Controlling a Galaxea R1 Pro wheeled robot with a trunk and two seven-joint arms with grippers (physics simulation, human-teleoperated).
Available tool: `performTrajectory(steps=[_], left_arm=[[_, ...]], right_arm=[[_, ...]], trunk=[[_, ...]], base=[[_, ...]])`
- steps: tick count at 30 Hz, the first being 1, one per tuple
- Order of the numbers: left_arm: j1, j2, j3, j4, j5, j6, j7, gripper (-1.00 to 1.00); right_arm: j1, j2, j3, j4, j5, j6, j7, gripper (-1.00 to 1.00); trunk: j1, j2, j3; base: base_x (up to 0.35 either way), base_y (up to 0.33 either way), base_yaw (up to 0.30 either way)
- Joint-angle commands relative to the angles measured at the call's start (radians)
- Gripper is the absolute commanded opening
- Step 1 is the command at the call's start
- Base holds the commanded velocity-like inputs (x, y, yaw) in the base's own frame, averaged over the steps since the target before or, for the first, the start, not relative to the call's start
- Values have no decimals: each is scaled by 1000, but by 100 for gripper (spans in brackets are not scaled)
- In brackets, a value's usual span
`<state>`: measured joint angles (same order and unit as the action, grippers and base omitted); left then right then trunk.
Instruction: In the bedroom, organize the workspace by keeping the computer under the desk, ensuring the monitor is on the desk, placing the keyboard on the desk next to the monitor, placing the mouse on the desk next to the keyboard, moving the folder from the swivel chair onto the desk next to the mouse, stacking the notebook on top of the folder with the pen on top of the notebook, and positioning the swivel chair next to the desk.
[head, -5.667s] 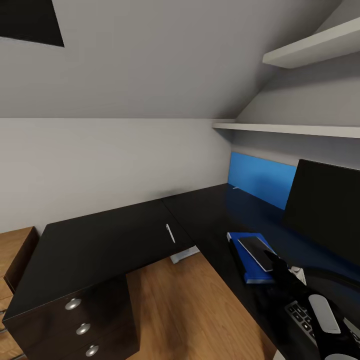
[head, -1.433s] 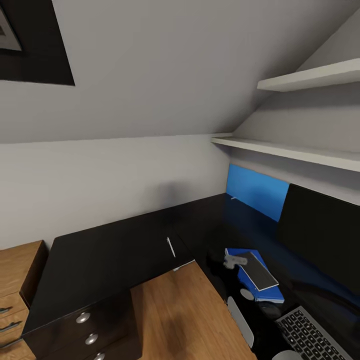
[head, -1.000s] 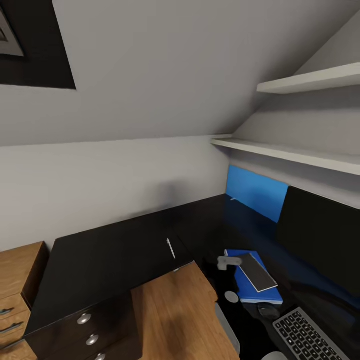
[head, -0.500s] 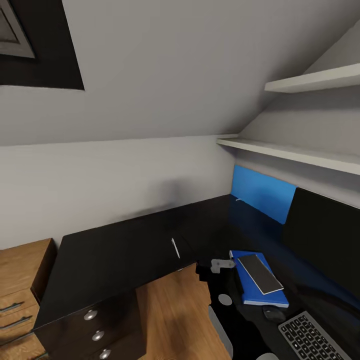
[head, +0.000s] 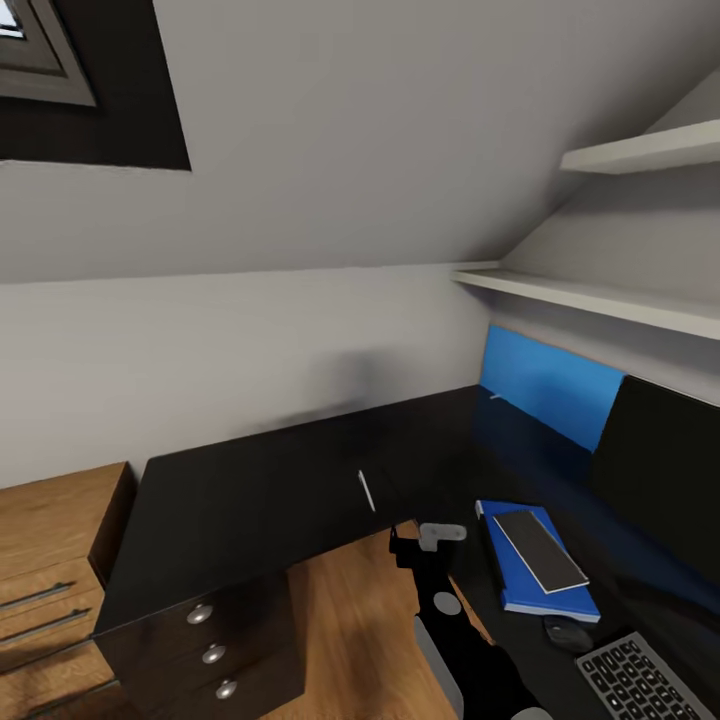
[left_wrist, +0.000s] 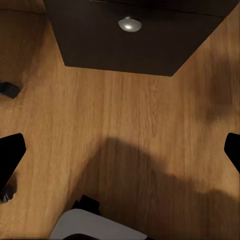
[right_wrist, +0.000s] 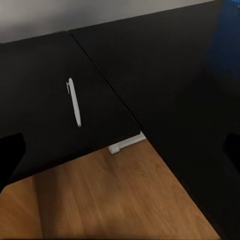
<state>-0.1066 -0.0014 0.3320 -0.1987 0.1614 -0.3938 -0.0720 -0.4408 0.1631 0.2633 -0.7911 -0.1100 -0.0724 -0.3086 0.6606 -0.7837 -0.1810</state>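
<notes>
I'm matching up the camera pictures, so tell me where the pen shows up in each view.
Head view: the pen lies on the desk, near the inner corner edge, left of the folder.
Right wrist view: the pen lies on the desk top, ahead of the open fingers.
Left wrist view: not in this picture.
Shared landmark: the white desk leg below that edge.

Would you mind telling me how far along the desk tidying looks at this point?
Not done yet: the notebook lies stacked on the folder on the desk, with the mouse, keyboard and monitor alongside. In hand: the right gripper, jaws open, faces the pen. Left: the pen, lying apart on the desk, must go onto the notebook.
</notes>
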Motion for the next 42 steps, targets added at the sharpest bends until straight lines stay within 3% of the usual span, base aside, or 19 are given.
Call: performTrajectory(steps=[1, 8, 20, 28, 30, 34, 42], left_arm=[[-1, 0, 2, 1, 10, -2, -8, 100], [-1, 0, 1, 1, 10, -2, -8, 100], [-1, 0, 1, 1, 10, -2, -8, 100], [-1, 0, 1, 1, 10, -3, -8, 100], [11, -12, 2, -11, 13, -13, -8, 100], [15, -34, 2, -12, 13, -13, -8, 100], [16, -40, 2, -9, 11, -13, -8, 100]], right_arm=[[-1, -1, 4, 1, -10, -6, -6, 100], [-1, -2, 3, 0, -8, -7, -5, 100], [-1, -5, 3, -7, -5, -6, -8, 100], [-1, -20, 59, -2, 16, -9, -3, 100], [11, -31, 70, -14, 10, 2, -13, 100], [19, -25, 68, -36, 15, 20, -7, 100], [15, -26, 59, -30, 21, -25, -1, 100]], trunk=[[0, -1, -3], [0, -1, -14], [0, -1, -28], [0, -1, -30], [0, -1, -30], [0, -1, -30], [0, -1, -30]], base=[[0, 0, 112], [80, 0, 106], [296, 0, 91], [261, 0, 12], [0, 0, 0], [0, 0, 0], [0, 0, 0]])
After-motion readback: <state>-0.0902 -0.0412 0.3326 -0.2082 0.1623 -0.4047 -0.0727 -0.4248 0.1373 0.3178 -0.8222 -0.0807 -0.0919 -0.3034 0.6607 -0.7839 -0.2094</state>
